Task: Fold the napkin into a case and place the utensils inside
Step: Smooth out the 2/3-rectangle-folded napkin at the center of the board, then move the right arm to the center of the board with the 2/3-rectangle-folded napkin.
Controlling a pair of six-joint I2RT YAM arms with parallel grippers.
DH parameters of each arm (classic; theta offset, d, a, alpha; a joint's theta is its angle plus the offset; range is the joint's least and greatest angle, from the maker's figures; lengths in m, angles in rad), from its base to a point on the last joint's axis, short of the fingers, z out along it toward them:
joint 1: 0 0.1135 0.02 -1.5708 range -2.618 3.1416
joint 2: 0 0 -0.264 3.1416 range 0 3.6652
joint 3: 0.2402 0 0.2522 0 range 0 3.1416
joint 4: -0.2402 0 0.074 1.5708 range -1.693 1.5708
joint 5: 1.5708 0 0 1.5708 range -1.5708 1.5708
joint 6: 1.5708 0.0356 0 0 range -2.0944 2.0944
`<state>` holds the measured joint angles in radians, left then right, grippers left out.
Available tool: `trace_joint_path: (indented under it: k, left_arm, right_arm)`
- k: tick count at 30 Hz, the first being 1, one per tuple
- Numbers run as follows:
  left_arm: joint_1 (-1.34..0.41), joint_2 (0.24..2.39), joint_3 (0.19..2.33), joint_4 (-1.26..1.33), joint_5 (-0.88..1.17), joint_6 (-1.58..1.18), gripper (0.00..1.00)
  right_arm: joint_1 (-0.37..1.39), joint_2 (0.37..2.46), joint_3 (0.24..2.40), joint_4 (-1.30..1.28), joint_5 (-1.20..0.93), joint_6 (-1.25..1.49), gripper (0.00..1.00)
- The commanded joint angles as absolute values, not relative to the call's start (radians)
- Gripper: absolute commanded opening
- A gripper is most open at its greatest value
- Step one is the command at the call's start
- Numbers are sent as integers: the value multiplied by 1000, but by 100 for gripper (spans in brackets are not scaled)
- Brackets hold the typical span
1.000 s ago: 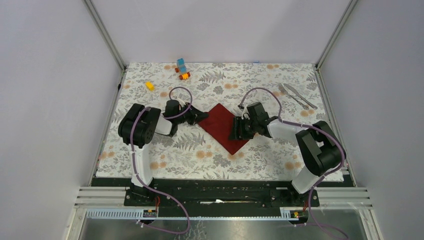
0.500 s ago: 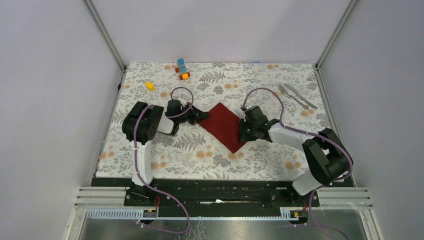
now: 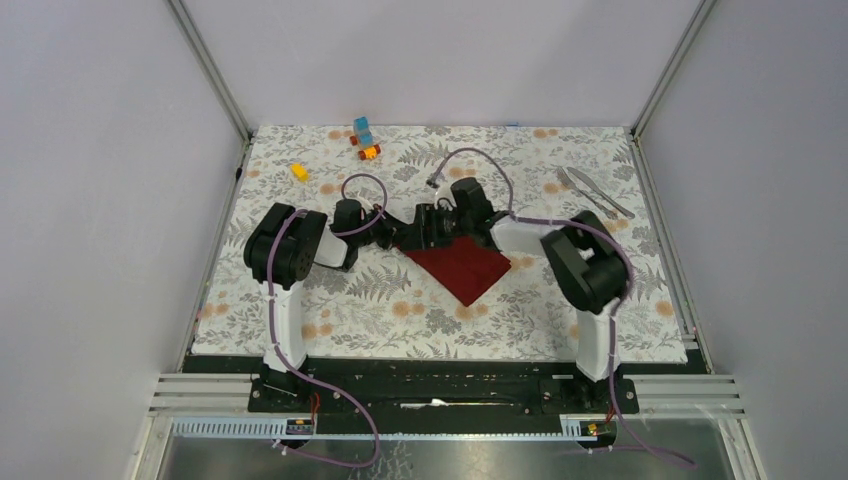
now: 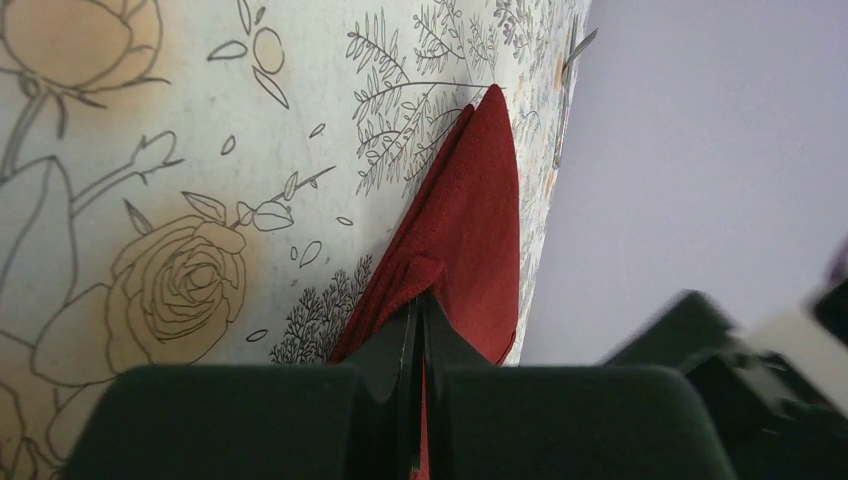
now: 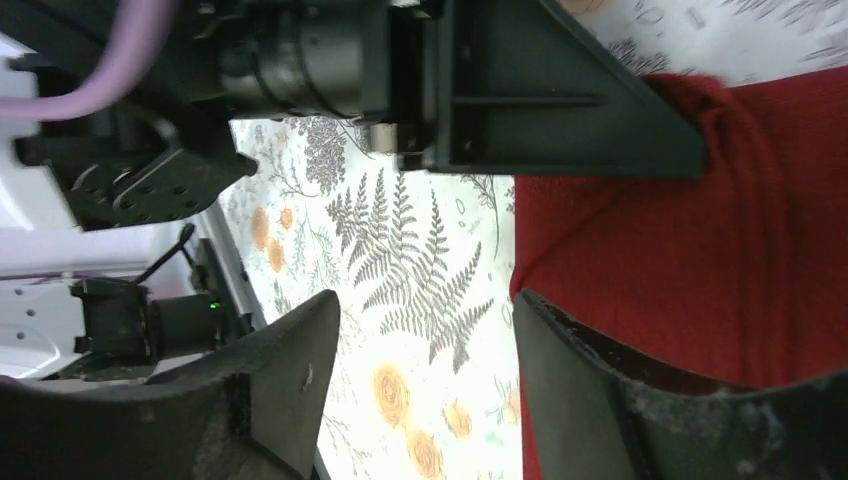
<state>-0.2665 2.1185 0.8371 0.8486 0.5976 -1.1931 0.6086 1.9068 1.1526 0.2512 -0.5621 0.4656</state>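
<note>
Between the shut fingers of the left hand (image 4: 418,312) sits a napkin (image 3: 462,264) corner; just beside it the right hand (image 5: 420,305) stands wide, apparently holding nothing.

Maroon napkin (image 3: 465,268), floral-print tablecloth (image 3: 400,322), silver utensils (image 3: 596,193)

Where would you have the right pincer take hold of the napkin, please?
Probably the edge of the napkin just beside the corner that the left pincer pinches. The cloth lies flat, so only an edge offers a lip, and that edge sits between the open jaws of the right pincer. Descend from above.
</note>
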Motion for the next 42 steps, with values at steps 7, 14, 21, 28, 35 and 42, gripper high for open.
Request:
trace_joint_path:
  k: [7,14,21,28,35,42]
  left_arm:
    - [-257,2139,854,823,583,-1149,0]
    - [-251,2150,856,821,584,-1146,0]
    - [-249,2168,868,813,588,-1138,0]
    - [-248,2161,889,777,592,-1118,0]
    - [-250,2099,930,665,608,-1061,8]
    - [-252,1925,957,536,637,-1006,48]
  right_arm:
    - [604,2146,1239,485,-882,590,67]
    - [576,2074,1032,523,-882,608,67]
    - [526,1896,739,539,-874,627,68]
    - [502,1697,414,503,-827,665,70]
    - [468,1274,503,89,-675,566,80]
    - [346,1413,829,-84,-546,464,86]
